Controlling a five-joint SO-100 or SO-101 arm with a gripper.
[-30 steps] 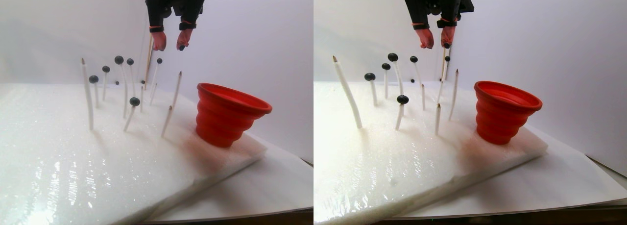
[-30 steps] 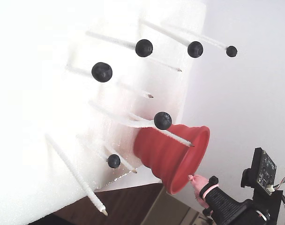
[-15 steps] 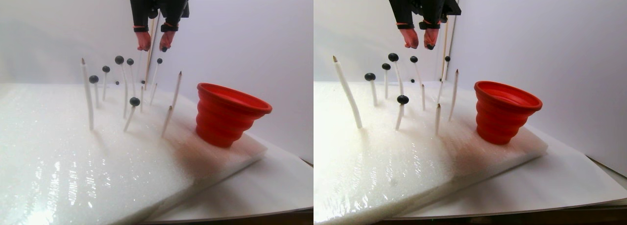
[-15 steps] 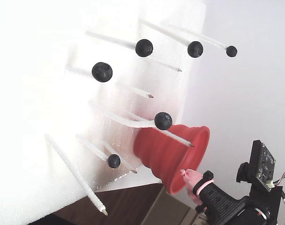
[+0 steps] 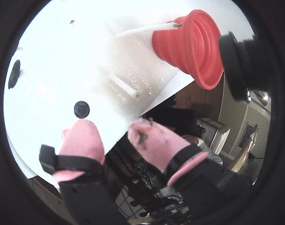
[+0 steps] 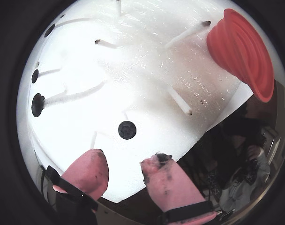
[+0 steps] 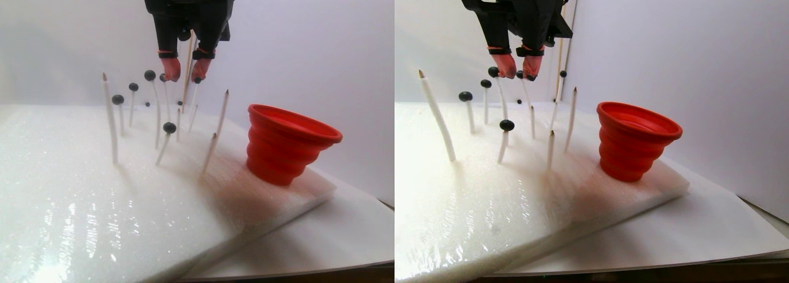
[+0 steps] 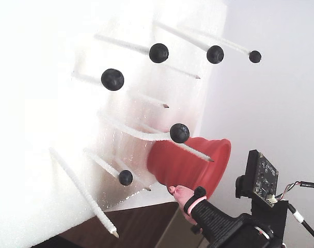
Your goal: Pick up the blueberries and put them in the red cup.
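The blueberries (image 8: pixel 158 52) sit on the tips of thin white sticks (image 7: pixel 110 119) that stand in a white foam slab (image 7: pixel 92 196); some sticks are bare. In a wrist view one berry (image 6: pixel 127 130) lies just beyond my fingertips, in line with the gap between them. The red cup (image 7: pixel 288 143) stands on the slab near its right edge in the stereo pair view, well apart from that berry and tilted a little. My gripper (image 6: pixel 125 167) hangs above the back cluster of sticks, its pink pads (image 5: pixel 81 138) parted by a moderate gap with nothing between them. A dark smudge marks the inner face of the right pad in both wrist views. In the stereo pair my fingertips hang level with the tallest berries, very near one of them.
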